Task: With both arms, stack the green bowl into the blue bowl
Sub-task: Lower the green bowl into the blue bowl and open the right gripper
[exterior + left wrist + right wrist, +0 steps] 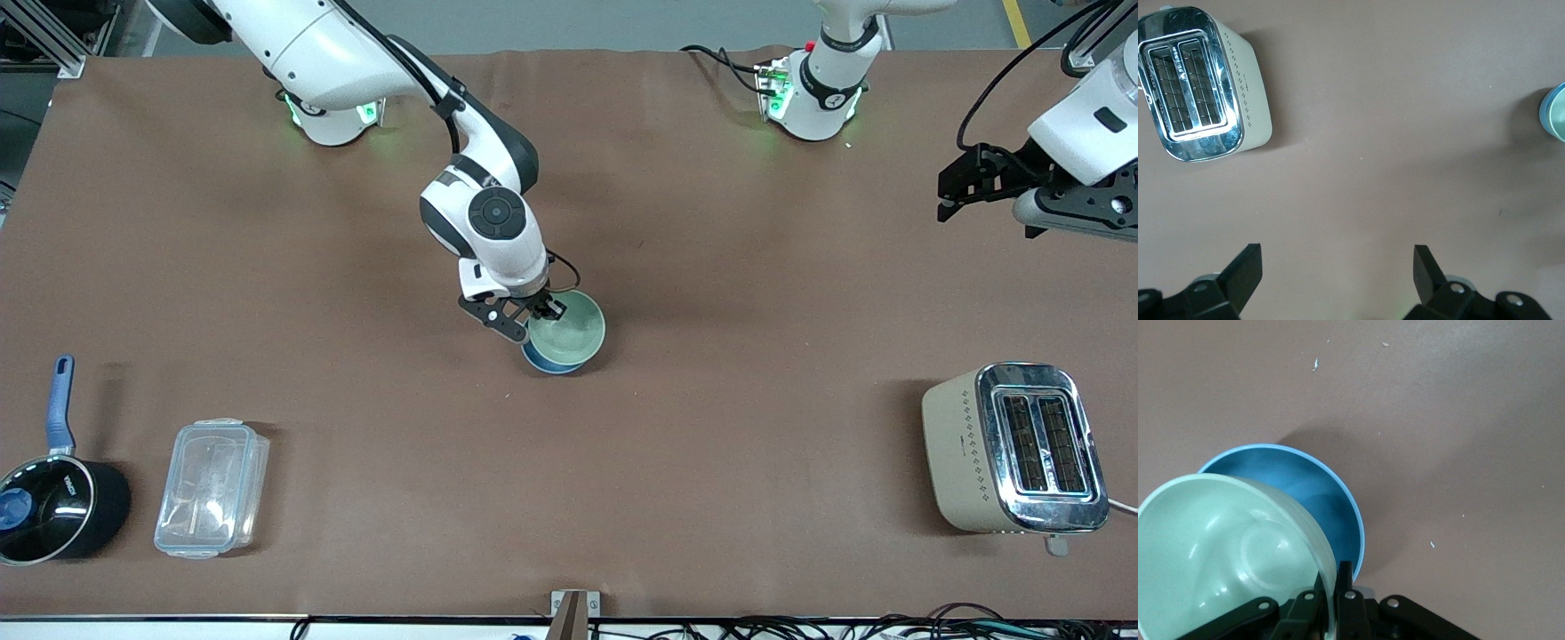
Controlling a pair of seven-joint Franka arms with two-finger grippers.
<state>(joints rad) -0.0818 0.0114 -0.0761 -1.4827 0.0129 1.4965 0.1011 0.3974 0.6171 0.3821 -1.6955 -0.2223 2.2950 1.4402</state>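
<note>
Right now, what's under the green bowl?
The blue bowl sits under the green bowl, which the right end effector grips by the rim, tilted. Most of the blue bowl's inside is covered. The left end effector waits open.

A pale sage-green bowl (569, 330) sits over a sky-blue bowl (544, 361) with a darker blue outside, on a plain brown table (711, 356). The arms are white with black bands and grey joint caps, ending in the black right gripper (533, 313) and black left gripper (956, 191). A black saucepan (53, 511) has a blue handle; a lidded container (212, 487) is clear; a beige toaster (1013, 449) has a shiny chrome top and a dotted diamond pattern.
</note>
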